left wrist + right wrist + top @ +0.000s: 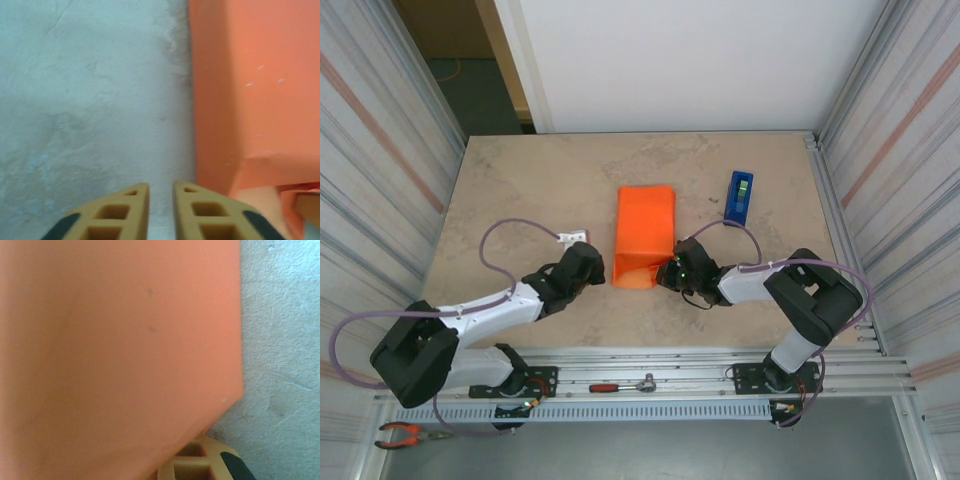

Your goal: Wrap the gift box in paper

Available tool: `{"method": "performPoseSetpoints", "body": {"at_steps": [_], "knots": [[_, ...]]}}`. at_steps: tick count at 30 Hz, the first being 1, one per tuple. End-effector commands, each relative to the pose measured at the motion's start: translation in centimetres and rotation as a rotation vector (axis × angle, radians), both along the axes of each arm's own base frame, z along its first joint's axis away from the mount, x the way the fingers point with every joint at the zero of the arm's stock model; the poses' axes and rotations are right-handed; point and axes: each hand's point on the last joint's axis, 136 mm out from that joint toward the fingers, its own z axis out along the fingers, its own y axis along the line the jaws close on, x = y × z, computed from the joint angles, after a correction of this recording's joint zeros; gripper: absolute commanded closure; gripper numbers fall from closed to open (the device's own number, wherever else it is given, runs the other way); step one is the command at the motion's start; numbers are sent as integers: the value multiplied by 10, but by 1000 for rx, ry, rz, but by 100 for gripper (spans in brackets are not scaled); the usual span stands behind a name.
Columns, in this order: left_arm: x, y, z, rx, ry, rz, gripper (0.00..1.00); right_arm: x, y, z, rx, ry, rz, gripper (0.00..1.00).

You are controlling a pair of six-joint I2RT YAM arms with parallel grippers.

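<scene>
left gripper (160, 200) beside folded paper (250, 85)

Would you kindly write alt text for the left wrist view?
A folded sheet of bright orange paper fills the right half, lying on a pale stone-look tabletop. The left gripper hangs above the bare tabletop beside the paper's edge, its tan fingers nearly closed, holding nothing.

No text, label, brand, number or sign can be read anywhere in these views. The paper (645, 236) is plain orange, and the blue tape dispenser (739, 196) shows a small green patch too small to make out.
</scene>
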Motion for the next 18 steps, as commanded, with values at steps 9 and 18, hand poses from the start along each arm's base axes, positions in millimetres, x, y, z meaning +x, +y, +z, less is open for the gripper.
{"method": "performPoseSetpoints", "body": {"at_steps": [9, 18], "knots": [[-7, -19, -38, -77, 166, -86, 100, -26, -13, -36, -120, 120, 43, 100], [-4, -32, -53, -78, 212, -104, 100, -27, -14, -36, -125, 118, 44, 100]]}}
